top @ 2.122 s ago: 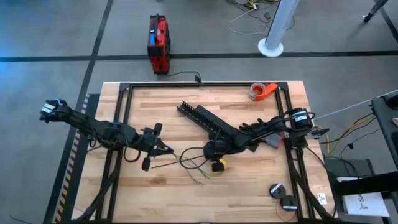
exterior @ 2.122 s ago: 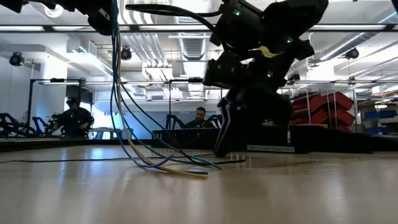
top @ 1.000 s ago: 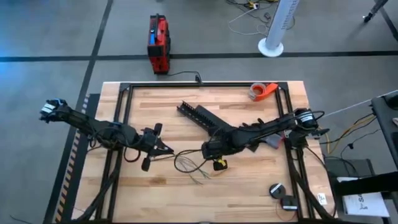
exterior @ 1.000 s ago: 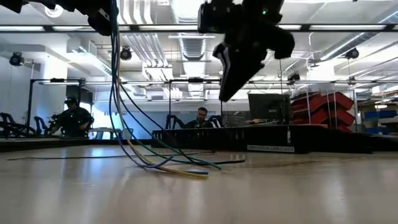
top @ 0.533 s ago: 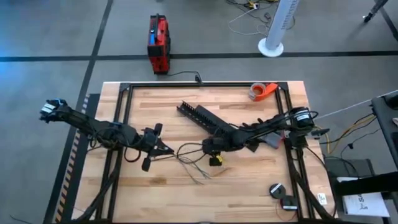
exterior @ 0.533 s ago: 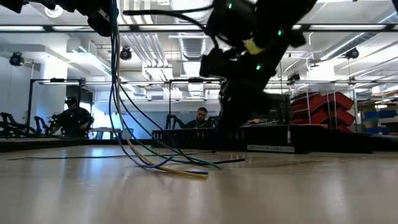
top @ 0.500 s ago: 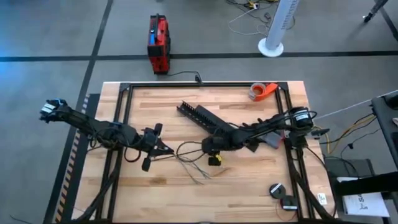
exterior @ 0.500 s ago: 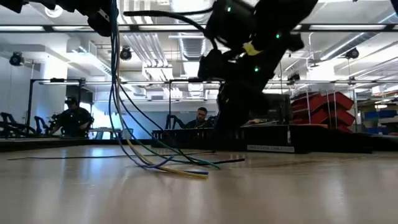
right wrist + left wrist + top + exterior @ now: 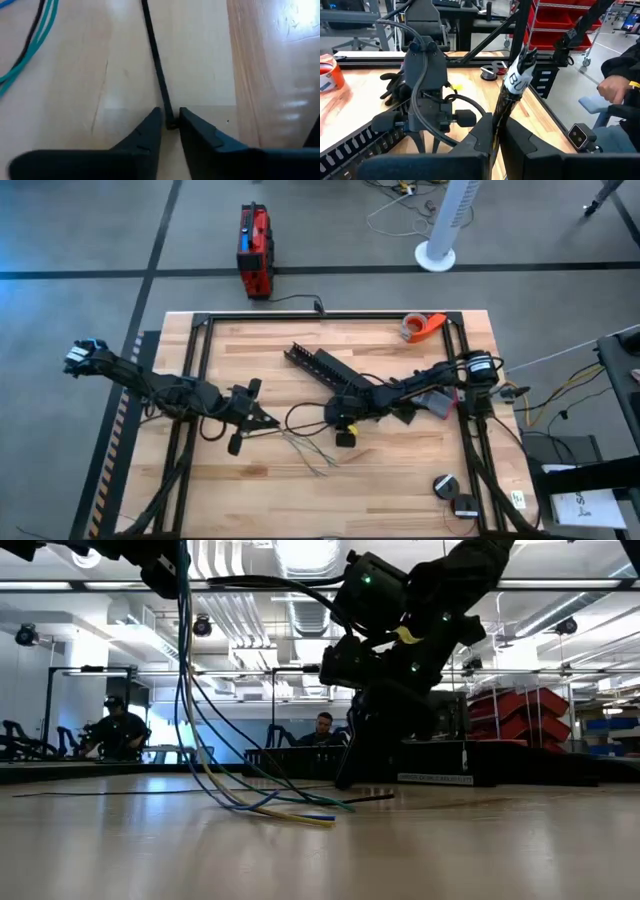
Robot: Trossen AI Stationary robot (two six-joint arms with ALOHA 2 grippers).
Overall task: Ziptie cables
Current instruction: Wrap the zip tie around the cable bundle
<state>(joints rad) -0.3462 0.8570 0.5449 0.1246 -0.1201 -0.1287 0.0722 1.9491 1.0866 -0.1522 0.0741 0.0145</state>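
From above, the left gripper [image 9: 262, 418] sits at 9 o'clock on the bench [image 9: 400, 490], clenched on the cables [image 9: 310, 452], which trail toward 5 o'clock. The right gripper [image 9: 340, 423] is just right of centre. At bench height, the cables [image 9: 215, 770] hang down and fan across the wood. The left wrist view shows its fingers [image 9: 517, 145] pinching the bundle. The right wrist view shows a zip tie [image 9: 156, 65], lying lengthwise ahead, its end between nearly closed fingers [image 9: 197, 134].
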